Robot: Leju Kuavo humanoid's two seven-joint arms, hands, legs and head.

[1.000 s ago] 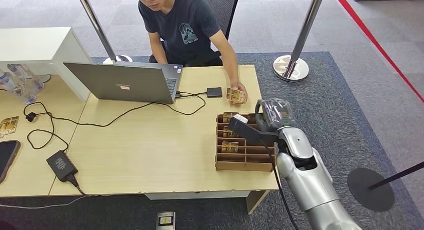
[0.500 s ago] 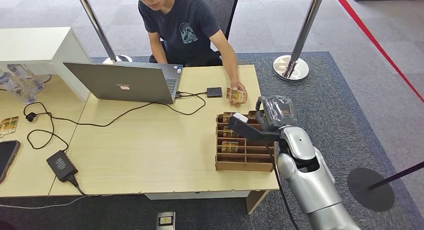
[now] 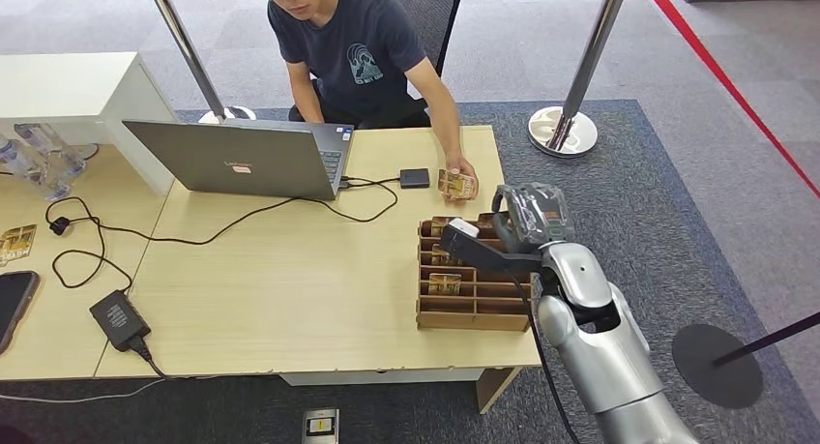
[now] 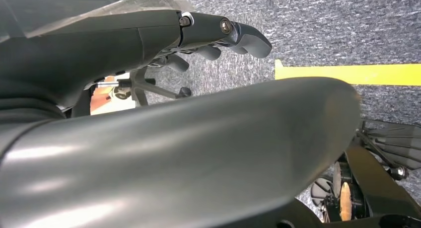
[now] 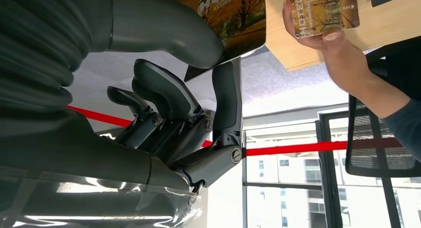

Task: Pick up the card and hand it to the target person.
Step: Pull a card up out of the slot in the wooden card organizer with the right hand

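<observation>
A dark phone [image 3: 14, 306] and a black power brick [image 3: 120, 319] with its looping cable lie at the left end of the pale wooden worktop [image 3: 290, 289], the brick close to the near edge. Further along, an open grey laptop [image 3: 237, 160] sits by the far edge, with a wide bare stretch of wood in front of it. A small black box [image 3: 415, 178] comes next, then the person's hand [image 3: 461, 176] resting near the far right corner, holding a brown printed hotel card [image 3: 456, 184] above the wood; the right wrist view shows that card [image 5: 323, 12] pinched at the worktop's edge. Just nearer stands a slotted wooden card rack [image 3: 464, 294] holding several like cards, flush with the right edge. The right robot hand [image 3: 527, 222] hovers above the rack's far right corner, fingers curled in; I cannot tell whether it grips anything. The left robot hand [image 4: 218, 37] hangs over grey carpet, fingers loosely curled around nothing.
</observation>
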